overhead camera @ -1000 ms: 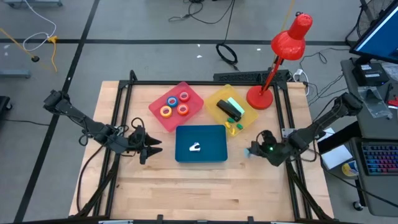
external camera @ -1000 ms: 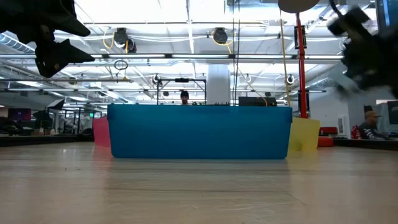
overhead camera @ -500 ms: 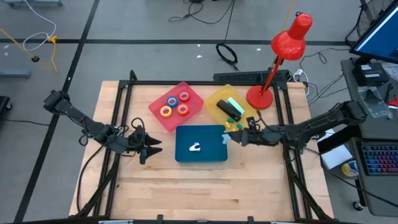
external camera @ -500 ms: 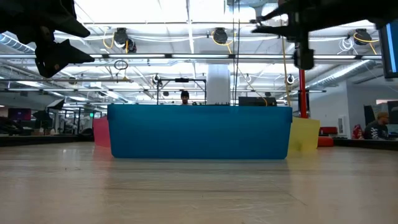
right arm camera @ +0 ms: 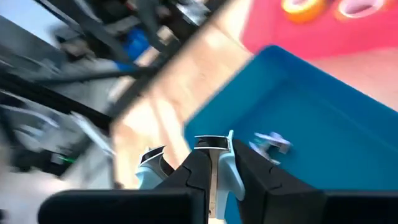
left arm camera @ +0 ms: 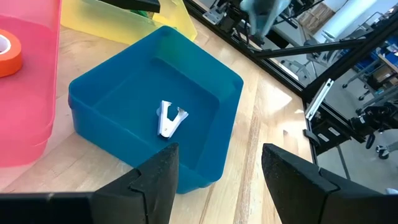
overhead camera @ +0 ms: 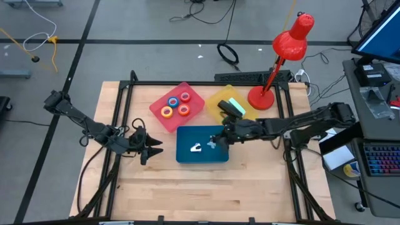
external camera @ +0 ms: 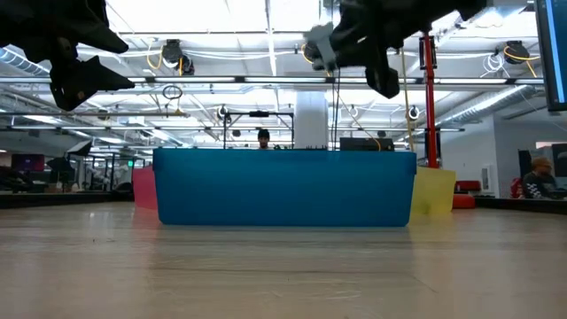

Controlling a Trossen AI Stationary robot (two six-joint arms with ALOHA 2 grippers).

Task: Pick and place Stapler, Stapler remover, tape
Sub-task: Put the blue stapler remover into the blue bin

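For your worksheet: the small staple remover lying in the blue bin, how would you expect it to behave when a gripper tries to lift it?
The staple remover looks small and light, so it would probably skid along the blue bin floor if nudged. Its jaws splay open, so a pinch may squeeze them together. It lies flat, so rolling seems unlikely.

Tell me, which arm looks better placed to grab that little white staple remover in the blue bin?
Probably the right: its gripper hangs over the blue bin, beside the staple remover. The left gripper waits outside the bin's edge.
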